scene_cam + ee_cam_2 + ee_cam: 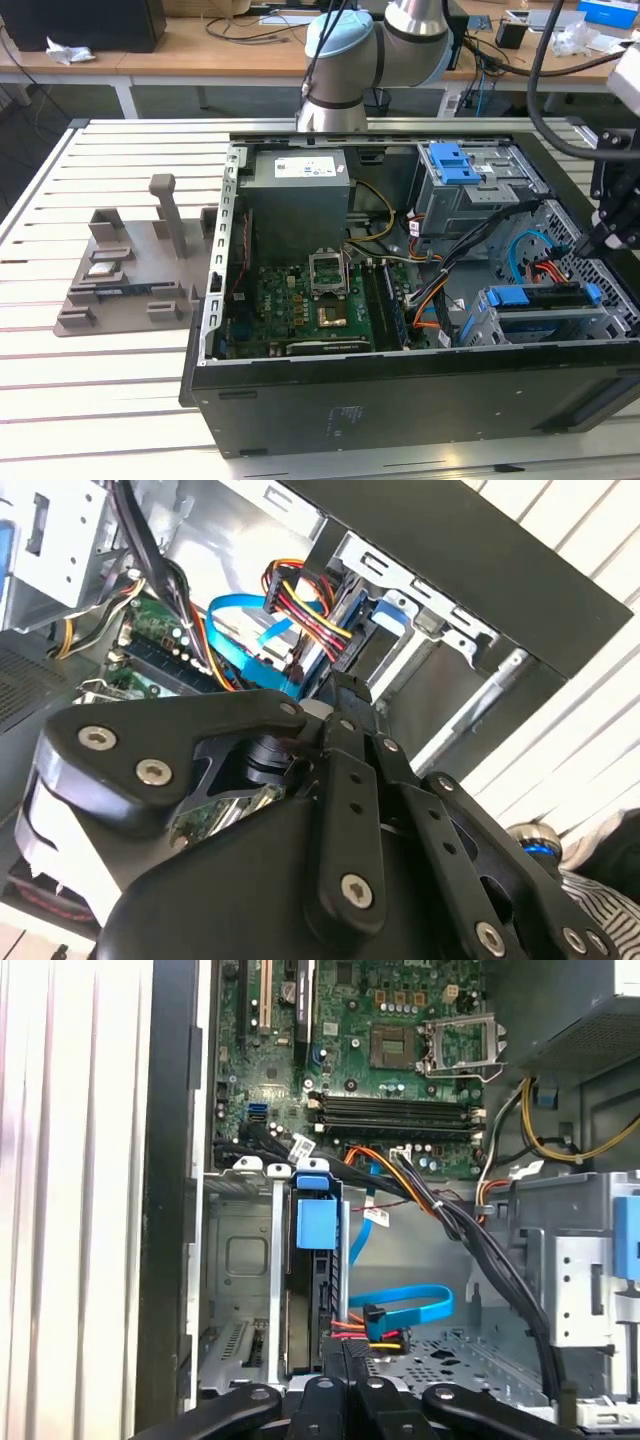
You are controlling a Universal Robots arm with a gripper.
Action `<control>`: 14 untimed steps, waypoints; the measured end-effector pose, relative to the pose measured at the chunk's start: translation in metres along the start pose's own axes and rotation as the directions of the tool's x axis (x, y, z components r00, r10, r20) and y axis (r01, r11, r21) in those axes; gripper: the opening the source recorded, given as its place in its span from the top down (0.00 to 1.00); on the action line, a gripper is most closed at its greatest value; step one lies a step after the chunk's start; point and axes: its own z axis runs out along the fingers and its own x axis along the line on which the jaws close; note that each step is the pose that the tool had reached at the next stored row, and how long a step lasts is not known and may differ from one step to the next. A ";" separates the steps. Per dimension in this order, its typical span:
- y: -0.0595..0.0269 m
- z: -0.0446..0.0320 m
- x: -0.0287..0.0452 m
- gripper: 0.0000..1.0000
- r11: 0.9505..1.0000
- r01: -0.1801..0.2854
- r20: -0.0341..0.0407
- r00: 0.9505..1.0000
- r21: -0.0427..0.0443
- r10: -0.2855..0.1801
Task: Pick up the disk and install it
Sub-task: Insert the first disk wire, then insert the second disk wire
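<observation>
Bench: a white bench (100, 400) made of long slats, seen across the exterior view.
Computer: a big black computer box (400, 400) lies open on the bench, in the middle and right of the exterior view.
Arm: the robot arm (350, 50) comes in at the top middle of the exterior view, behind the computer box.
Hand: the hand (600, 240) is at the far right edge of the exterior view, over the right end of the computer box. In both wrist views its black fingers (335, 1385) look pressed together, with nothing seen between them. The tip of the hand (340, 695) is just beside the red and yellow wires.
Disk: the disk (540, 298) sits inside a metal cage (520, 330) at the lower right of the exterior view, with its blue rails showing. In the first wrist view the disk (305, 1310) is seen from its thin side, standing in the cage with a blue tab at its end.
Blue cable: a flat blue cable (400, 1305) bends close to the hand.
Green board: a green board (300, 310) lies on the floor of the box, left of the disk.
Grey box: a big grey box (298, 190) with a white sticker sits above the green board.
Grey stand: a grey plastic stand (130, 270) rests on the bench at the left of the exterior view, well apart from the hand.
</observation>
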 end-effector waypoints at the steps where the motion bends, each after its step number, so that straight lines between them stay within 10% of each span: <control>1: 0.0001 -0.0026 -0.0002 0.89 1.000 0.000 0.000 1.000 0.000 0.000; 14: 0.0003 -0.0061 -0.0005 0.76 1.000 0.000 0.000 1.000 0.000 0.000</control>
